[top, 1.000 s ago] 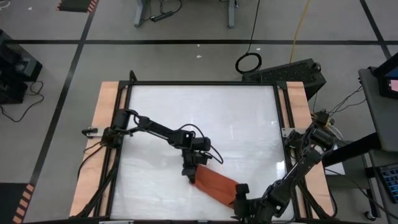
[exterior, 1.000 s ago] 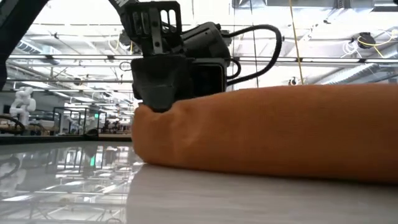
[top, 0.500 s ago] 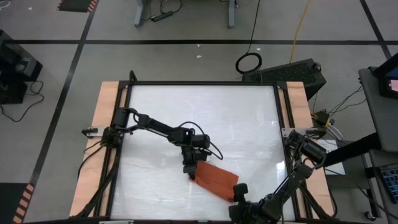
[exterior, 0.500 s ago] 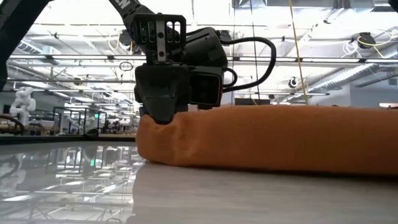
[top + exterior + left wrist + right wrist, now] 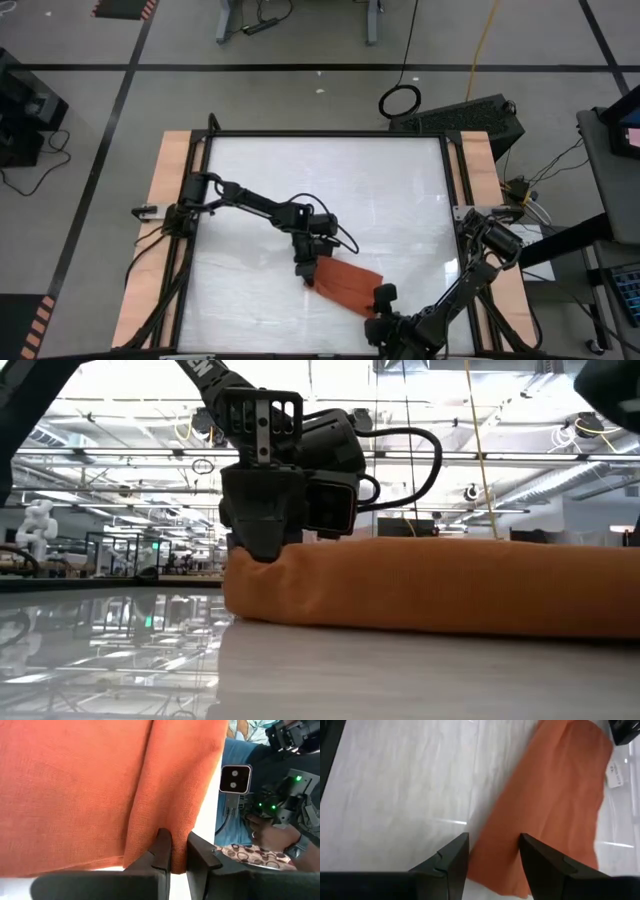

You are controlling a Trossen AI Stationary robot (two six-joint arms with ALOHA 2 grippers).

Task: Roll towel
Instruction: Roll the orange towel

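The rust-orange towel (image 5: 347,284) lies as a short, thick strip on the white table (image 5: 330,180), near its front edge; in the low view the towel (image 5: 430,585) is a long, low bulge. My left gripper (image 5: 308,273) is shut on the towel's far-left end. My right gripper (image 5: 383,297) stands open over the near-right end. Its two fingers (image 5: 452,857) stand on either side of that end's corner (image 5: 492,870), above it. Whether they touch the cloth I cannot tell. My left gripper pinches a raised fold (image 5: 176,834) at the towel's far-left end between its two fingers. It comes slanting down from the table's left and far side. The fingertips dent the top of that end (image 5: 262,558). The towel rests on the table, slack.
Wooden rails (image 5: 165,230) and a black frame border the table's left and right sides. Bare white tabletop spreads over the far half. Beyond the table, a person's hand (image 5: 265,832) and the low camera's housing (image 5: 235,779) show in the left wrist view.
My right gripper has come down and toward the table's far edge over the towel's near-right end, tipping more steeply downward. In the high view the towel shows shorter than before, and in the low view its top has sunk flatter. My left gripper has kept its hold.
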